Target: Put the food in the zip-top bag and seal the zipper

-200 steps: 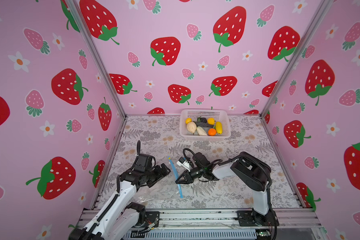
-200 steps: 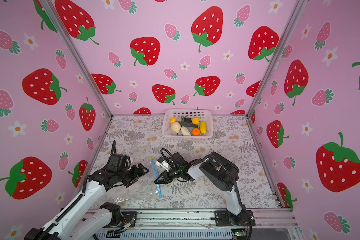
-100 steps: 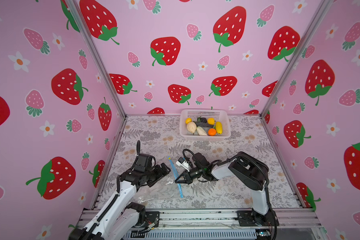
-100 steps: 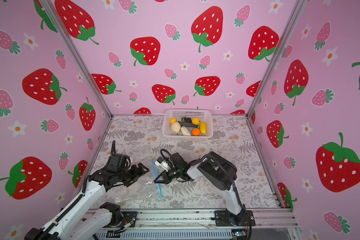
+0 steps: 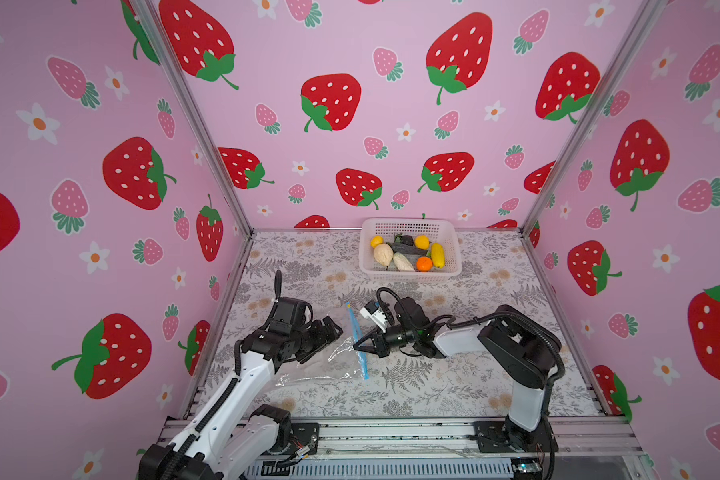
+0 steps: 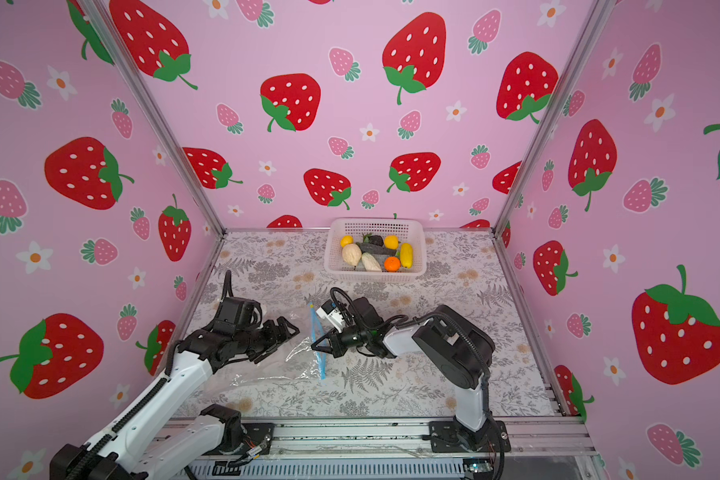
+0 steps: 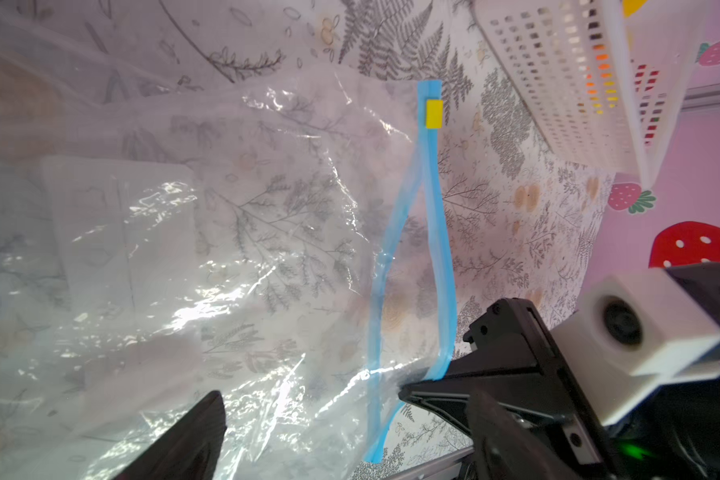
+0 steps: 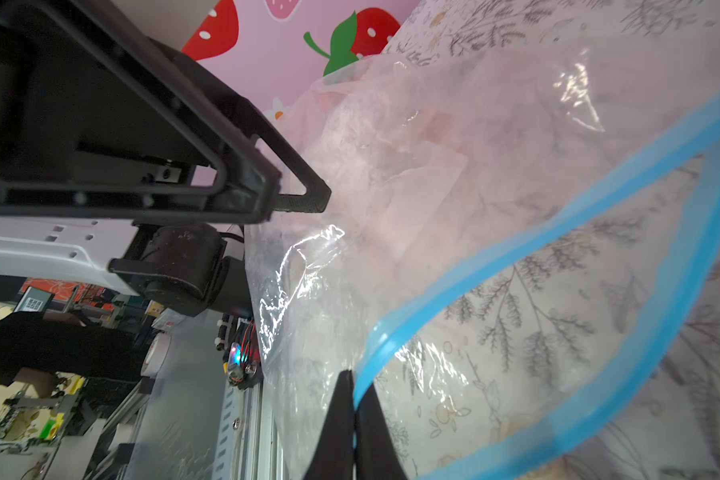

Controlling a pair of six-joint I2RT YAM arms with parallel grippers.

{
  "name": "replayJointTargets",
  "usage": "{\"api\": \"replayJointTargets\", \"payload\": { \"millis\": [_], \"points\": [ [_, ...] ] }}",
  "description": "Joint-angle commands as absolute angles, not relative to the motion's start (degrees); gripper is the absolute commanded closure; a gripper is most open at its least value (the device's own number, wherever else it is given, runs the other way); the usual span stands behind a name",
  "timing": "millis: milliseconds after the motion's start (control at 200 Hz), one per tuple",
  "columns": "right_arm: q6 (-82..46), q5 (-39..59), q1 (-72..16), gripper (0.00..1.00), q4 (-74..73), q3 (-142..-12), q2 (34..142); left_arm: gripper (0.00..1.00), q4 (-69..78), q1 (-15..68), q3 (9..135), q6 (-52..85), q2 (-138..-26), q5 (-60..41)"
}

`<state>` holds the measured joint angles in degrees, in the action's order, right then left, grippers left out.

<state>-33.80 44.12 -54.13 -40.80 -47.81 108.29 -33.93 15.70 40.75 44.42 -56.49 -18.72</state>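
Pink strawberry walls (image 5: 350, 41) close in a flower-printed table (image 5: 495, 374). In both top views the food (image 5: 383, 254) sits in a white basket (image 5: 410, 275) at the back edge, and the clear bag (image 5: 321, 370) lies toward the front left corner. My left gripper (image 5: 325, 344) hangs over it, jaws wide apart. Left wrist view: the blue zipper (image 7: 438, 232) stands parted, with its yellow tab (image 7: 434, 113) at the end nearest the basket. Right wrist view: my right gripper (image 8: 353, 411) is pinched tight on one lip of that zipper.
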Motion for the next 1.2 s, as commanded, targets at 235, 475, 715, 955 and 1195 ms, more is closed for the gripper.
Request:
{"api": "replayJointTargets", "payload": {
  "millis": [235, 475, 715, 955, 1195],
  "points": [
    [-27.6, 34.18, -53.81, 0.96, -46.34, -44.29, 104.59, 0.13, -31.48, 22.28, 51.85, 37.22, -67.82, -11.59],
    [-25.38, 32.82, -53.88, 1.0, -54.2, -42.02, 106.27, 0.21, -28.09, 25.63, 52.48, 34.83, -70.44, -10.08],
    [-22.02, 30.0, -54.31, 1.0, -56.85, -41.29, 107.33, 0.25, -27.56, 30.47, 54.35, 33.11, -72.84, -4.28],
    [-20.9, 29.88, -54.67, 1.0, -57.52, -41.31, 107.15, 0.32, -26.58, 34.38, 55.38, 31.62, -74.79, 3.97],
    [-21.09, 30.04, -55.09, 1.0, -56.93, -42.42, 107.21, 0.36, -27.72, 40.06, 58.18, 29.8, -78.14, 13.48]
  ]
}}
